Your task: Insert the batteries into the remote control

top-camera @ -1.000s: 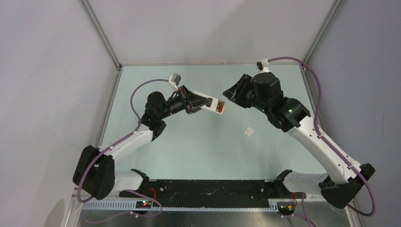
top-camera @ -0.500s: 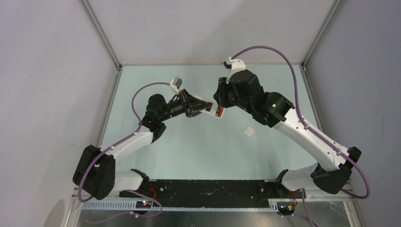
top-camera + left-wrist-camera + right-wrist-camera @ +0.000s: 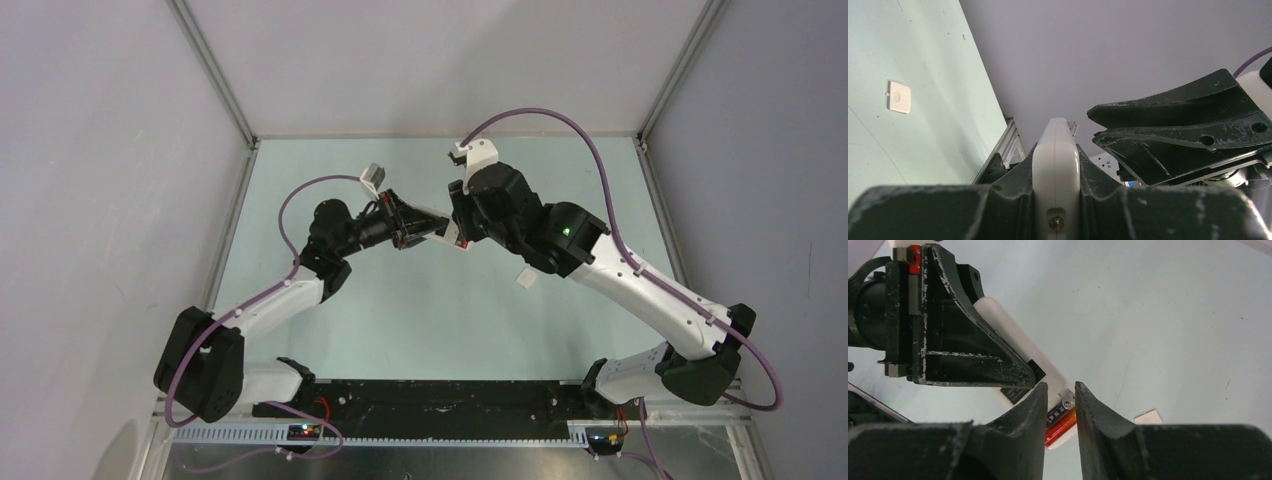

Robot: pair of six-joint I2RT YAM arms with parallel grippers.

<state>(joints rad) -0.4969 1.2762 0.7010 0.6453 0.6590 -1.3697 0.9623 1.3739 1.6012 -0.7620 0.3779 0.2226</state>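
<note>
My left gripper (image 3: 420, 226) is shut on the white remote control (image 3: 447, 229) and holds it above the table, its free end pointing right. In the left wrist view the remote (image 3: 1056, 165) stands edge-on between the jaws. In the right wrist view the remote (image 3: 1013, 335) lies with its back up and its compartment open. Both batteries lie side by side in the compartment, one dark (image 3: 1059, 410), one orange-red (image 3: 1064, 425). My right gripper (image 3: 1060, 390) hovers right over them, jaws a narrow gap apart, holding nothing. In the top view the right gripper (image 3: 459, 226) meets the remote's end.
The small white square cover piece (image 3: 526, 279) lies on the pale green table right of the remote; it also shows in the left wrist view (image 3: 899, 96) and the right wrist view (image 3: 1148, 416). Grey walls and metal rails (image 3: 215, 75) enclose the table.
My right arm has shifted a little left and turned its gripper at the remote's free end. The left arm and the remote have barely moved.
</note>
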